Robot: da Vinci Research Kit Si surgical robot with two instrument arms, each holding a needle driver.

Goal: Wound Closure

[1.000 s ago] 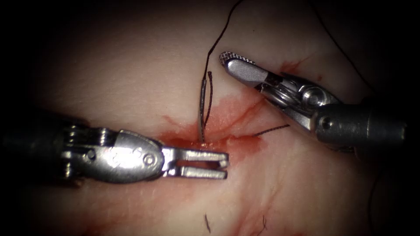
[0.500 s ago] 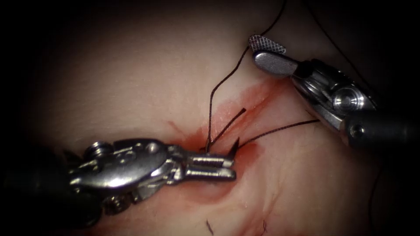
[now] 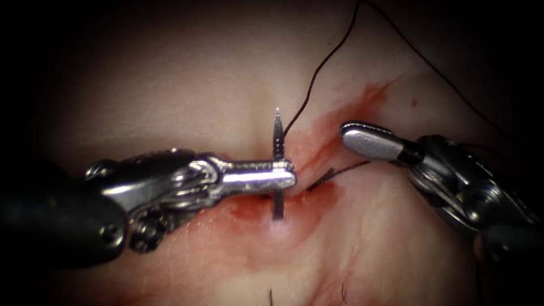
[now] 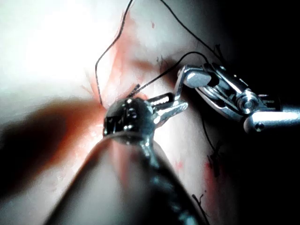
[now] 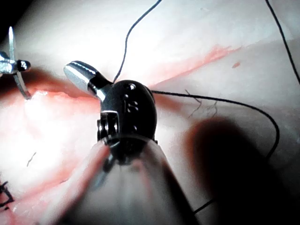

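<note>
Left hand [image 3: 290, 174] comes in from the left of the endoscope frame, jaws closed on the needle [image 3: 277, 141] near mid-curve. Needle stands about upright at frame centre, sharp tip up, lower end at the tissue [image 3: 170, 96] surface over the cut [image 3: 317, 144]; can't tell if that end is in the tissue. Small pale bump in the tissue right under it. Thread [image 3: 317, 73] runs from beside the needle up to the top edge, then arcs down toward the right edge. A short dark thread end [image 3: 340, 169] lies just right of the needle, between the two hands. Right hand [image 3: 368, 140] sits at right of centre, near the red cut line, holding nothing; only one smooth jaw faces the camera, so open or closed I can't tell. Red fluid [image 3: 317, 195] spreads around the cut under both tips. Left wrist view: left hand [image 4: 180, 103] by the red cut, right hand [image 4: 185, 77] just past it. Right wrist view: right hand [image 5: 77, 72] over tissue, needle [image 5: 14, 61] off to its side in the other jaws.
</note>
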